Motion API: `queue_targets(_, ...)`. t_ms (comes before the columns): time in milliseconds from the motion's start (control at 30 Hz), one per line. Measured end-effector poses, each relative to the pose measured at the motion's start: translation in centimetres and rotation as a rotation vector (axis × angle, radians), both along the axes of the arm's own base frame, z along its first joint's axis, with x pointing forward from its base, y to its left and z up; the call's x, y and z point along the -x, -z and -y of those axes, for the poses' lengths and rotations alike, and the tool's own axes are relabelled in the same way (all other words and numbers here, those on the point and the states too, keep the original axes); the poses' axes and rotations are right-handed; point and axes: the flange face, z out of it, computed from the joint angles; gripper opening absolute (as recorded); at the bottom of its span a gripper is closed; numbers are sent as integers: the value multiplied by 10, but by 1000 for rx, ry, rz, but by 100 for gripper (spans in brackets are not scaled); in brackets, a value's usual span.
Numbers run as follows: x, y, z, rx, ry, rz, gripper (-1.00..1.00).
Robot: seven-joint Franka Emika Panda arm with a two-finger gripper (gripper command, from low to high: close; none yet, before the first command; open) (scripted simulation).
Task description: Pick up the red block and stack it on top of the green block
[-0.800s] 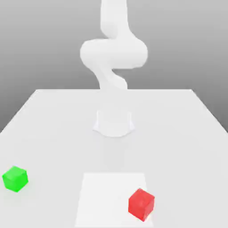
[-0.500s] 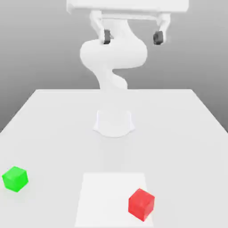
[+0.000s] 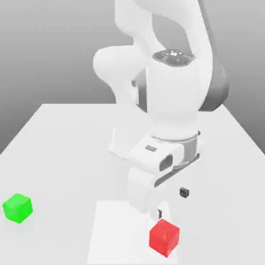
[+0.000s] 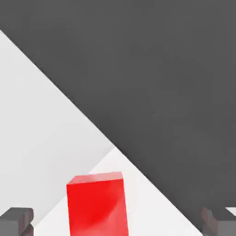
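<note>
The red block (image 3: 164, 237) rests on a pale square patch near the table's front, toward the exterior view's right. The green block (image 3: 17, 208) sits far off on the exterior view's left, alone on the table. My gripper (image 3: 172, 203) hangs open just above and slightly behind the red block, with its dark fingertips (image 3: 183, 192) spread wide and touching nothing. In the hand view the red block (image 4: 97, 203) lies between the two fingers (image 4: 16, 220), closer to one of them, and the gripper (image 4: 117, 223) holds nothing.
The white table (image 3: 62, 155) carries a lighter square patch (image 3: 119, 233) under the red block. The arm's base (image 3: 120, 145) stands at the table's middle, behind the gripper. In the hand view the table edge (image 4: 83, 115) meets dark ground.
The hand has dropped from high above the table to just over the red block, its fingers still apart. Neither block has moved.
</note>
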Motion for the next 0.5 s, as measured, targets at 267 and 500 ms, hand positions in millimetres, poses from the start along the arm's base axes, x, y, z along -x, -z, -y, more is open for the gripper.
queue_targets(267,3,62,0,7,-17,-14,-100)
queue_targets(500,2,37,-1,6,-19,-16,-100)
